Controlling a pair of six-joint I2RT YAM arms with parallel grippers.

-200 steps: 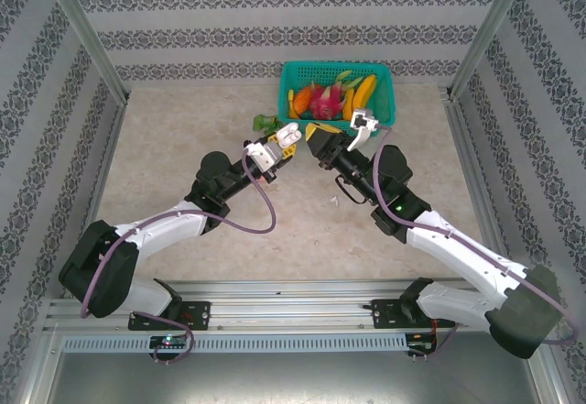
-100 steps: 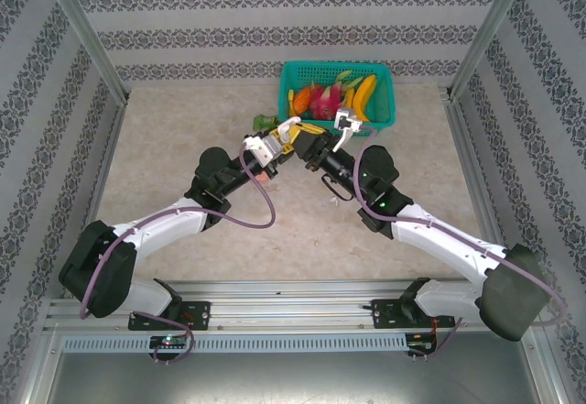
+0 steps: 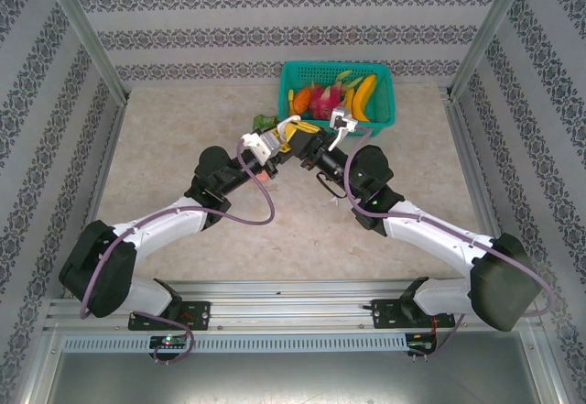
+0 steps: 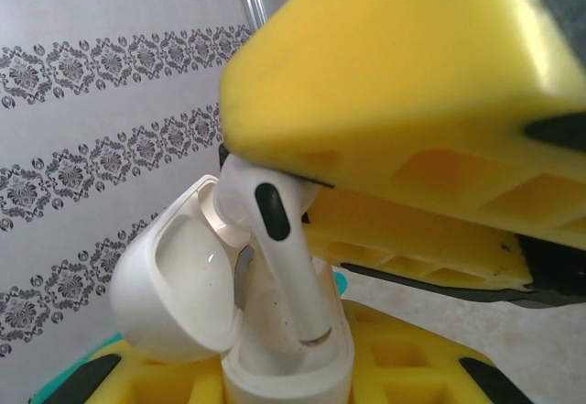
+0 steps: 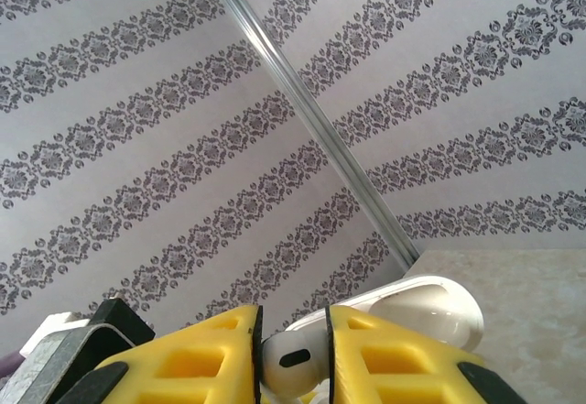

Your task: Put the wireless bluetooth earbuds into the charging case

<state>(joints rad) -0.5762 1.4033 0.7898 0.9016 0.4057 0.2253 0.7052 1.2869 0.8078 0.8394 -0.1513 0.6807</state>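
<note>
The white charging case [image 4: 284,372] stands upright with its lid [image 4: 174,285] swung open to the left. My left gripper [image 4: 288,386] is shut on the case's base between yellow fingers. A white earbud [image 4: 275,239] hangs over it, its stem reaching down into the case's opening. My right gripper [image 5: 295,360] is shut on the earbud's head [image 5: 293,365], with the case lid [image 5: 426,312] just beyond. From above, the left gripper [image 3: 277,140] and right gripper [image 3: 300,140] meet in front of the basket.
A teal basket [image 3: 385,102] of toy fruit stands just behind the grippers at the table's back. A green item [image 3: 265,122] lies left of it. Something small and salmon-pink [image 3: 265,173] shows on the table under my left wrist.
My right gripper has swung left and closed in on the left gripper, bringing the earbud over the open case. The left arm has barely moved.
</note>
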